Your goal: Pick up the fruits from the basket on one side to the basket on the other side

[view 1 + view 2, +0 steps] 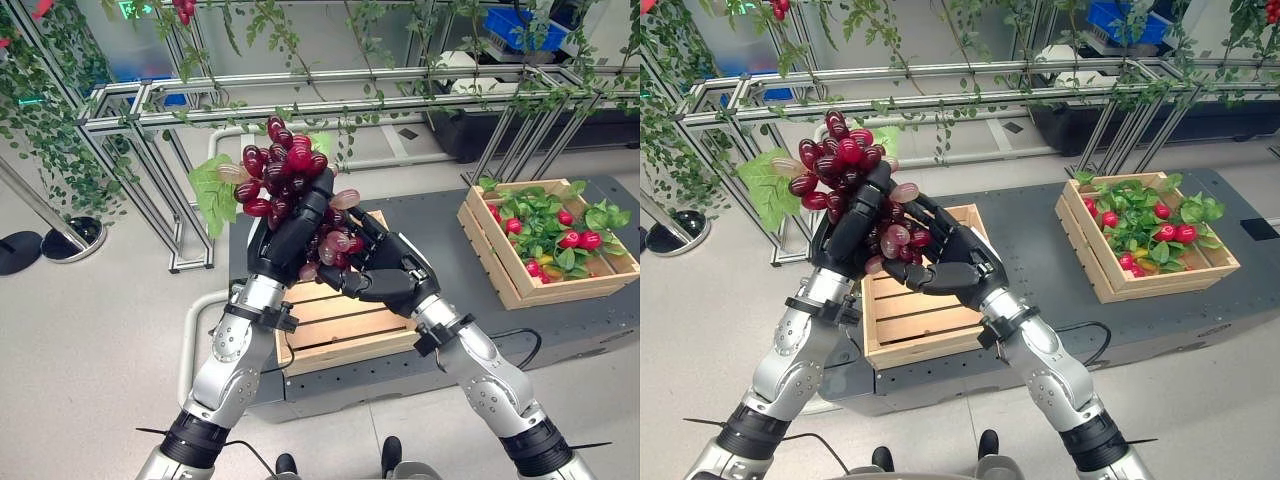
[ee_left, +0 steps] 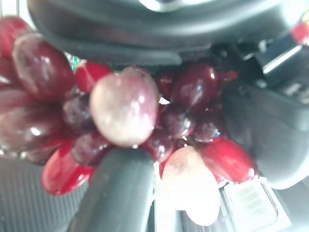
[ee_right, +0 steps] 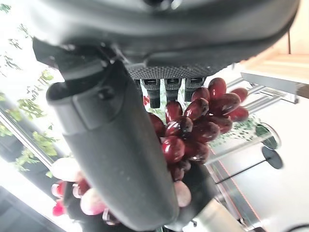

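You've got the grape bunch (image 1: 283,170) up above the near crate (image 1: 340,325), left hand (image 1: 290,235) curled round it & right hand (image 1: 385,270) open by it; far crate (image 1: 500,265) w/ fruit awaits — transfer not done.

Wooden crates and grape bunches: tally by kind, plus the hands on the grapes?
Slatted wooden crates: 2, one below the hands, one with red fruits and green leaves
Bunch of dark red grapes with a green leaf: 1
Hands curled on the bunch: 1, left hand
Total: 4
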{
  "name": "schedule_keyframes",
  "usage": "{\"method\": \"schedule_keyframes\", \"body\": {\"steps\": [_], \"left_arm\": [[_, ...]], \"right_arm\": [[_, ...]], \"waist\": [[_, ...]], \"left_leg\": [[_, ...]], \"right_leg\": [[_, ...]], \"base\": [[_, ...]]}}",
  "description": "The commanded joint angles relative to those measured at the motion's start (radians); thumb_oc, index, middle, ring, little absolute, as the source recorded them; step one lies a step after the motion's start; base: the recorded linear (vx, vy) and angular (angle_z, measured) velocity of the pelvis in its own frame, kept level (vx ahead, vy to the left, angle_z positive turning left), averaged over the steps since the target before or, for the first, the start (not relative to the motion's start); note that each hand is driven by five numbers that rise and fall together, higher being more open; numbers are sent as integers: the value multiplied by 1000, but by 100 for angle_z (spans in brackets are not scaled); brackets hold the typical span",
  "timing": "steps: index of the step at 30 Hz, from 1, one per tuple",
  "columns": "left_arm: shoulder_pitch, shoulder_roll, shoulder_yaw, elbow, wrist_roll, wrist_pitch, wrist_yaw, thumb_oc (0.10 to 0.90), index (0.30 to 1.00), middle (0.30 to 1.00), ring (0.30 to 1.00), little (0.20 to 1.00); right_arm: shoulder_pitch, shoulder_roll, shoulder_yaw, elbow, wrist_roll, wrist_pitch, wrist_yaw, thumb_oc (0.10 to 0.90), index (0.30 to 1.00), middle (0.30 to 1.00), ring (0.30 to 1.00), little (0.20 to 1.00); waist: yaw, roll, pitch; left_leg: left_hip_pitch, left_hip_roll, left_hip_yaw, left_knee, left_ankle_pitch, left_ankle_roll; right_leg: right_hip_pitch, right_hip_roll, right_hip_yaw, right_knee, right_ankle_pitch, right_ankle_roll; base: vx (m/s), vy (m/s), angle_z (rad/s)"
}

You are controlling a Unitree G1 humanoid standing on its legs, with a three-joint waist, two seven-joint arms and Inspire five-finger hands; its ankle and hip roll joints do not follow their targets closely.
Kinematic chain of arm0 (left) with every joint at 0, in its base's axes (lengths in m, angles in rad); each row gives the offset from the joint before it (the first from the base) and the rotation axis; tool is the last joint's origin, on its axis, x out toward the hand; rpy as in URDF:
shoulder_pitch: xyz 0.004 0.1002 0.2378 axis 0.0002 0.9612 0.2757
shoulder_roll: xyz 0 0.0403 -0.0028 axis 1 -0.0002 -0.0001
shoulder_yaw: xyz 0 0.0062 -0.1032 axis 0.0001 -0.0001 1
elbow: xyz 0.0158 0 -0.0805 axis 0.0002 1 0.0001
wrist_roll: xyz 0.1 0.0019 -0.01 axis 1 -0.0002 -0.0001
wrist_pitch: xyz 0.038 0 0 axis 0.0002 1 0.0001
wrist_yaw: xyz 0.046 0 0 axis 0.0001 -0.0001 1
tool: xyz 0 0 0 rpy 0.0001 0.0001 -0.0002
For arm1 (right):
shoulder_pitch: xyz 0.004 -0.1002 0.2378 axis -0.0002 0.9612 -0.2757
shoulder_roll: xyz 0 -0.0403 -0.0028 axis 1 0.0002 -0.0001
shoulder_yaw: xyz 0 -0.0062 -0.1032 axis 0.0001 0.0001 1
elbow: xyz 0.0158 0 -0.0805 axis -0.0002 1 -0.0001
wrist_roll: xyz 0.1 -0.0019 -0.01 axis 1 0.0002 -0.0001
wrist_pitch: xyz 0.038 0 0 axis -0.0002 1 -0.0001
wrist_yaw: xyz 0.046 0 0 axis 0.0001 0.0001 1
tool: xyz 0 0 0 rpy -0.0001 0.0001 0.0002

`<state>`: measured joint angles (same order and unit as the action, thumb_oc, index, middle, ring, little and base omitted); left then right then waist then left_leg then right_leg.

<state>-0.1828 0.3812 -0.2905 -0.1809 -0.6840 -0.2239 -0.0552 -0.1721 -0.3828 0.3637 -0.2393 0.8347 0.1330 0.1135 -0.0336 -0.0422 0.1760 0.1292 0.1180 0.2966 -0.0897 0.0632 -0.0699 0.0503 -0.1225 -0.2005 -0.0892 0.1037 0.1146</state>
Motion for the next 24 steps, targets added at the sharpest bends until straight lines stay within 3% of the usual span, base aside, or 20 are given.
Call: {"method": "schedule_keyframes", "body": {"steps": [1,11,12,13,14,24], "left_arm": [[-96,-32,-88,-100,-34,-125,-120,400,300,300,300,300],[-101,-49,-120,-120,-82,-120,-176,400,300,300,300,300],[-101,-49,-122,-121,-81,-119,-176,400,300,300,300,300],[-100,-45,-127,-123,-76,-117,-179,400,300,300,300,300],[-100,-45,-128,-122,-74,-117,-179,400,300,300,300,300],[-80,-22,-123,-127,-18,-100,-177,400,300,300,300,300]], "right_arm": [[-80,48,2,6,34,-34,42,800,900,900,900,900],[-82,50,8,48,-57,-38,-5,800,900,900,900,900],[-81,50,8,49,-55,-39,-6,725,787,787,787,787],[-78,55,10,51,-51,-44,-11,510,465,465,465,465],[-77,56,10,51,-51,-45,-13,400,300,300,300,300],[-57,61,-5,45,-31,-71,-44,400,300,300,300,300]], "waist": [[3,5,-129],[-1,5,-135],[-1,5,-135],[-1,5,-134],[-1,5,-134],[2,8,-134]], "left_leg": [[43,-51,-10,2,-130,25],[42,-49,-11,2,-129,25],[42,-49,-11,2,-129,25],[43,-49,-10,2,-129,26],[44,-49,-11,2,-130,26],[42,-51,-16,2,-133,30]], "right_leg": [[51,-26,-20,2,-66,44],[48,-27,-17,2,-62,46],[48,-27,-17,2,-62,46],[48,-28,-17,2,-61,47],[48,-28,-17,2,-61,46],[46,-29,-16,2,-60,48]], "base": [[-11,-3,-3],[-4,-2,-1],[0,0,0],[0,0,0],[0,0,0],[0,0,0]]}}
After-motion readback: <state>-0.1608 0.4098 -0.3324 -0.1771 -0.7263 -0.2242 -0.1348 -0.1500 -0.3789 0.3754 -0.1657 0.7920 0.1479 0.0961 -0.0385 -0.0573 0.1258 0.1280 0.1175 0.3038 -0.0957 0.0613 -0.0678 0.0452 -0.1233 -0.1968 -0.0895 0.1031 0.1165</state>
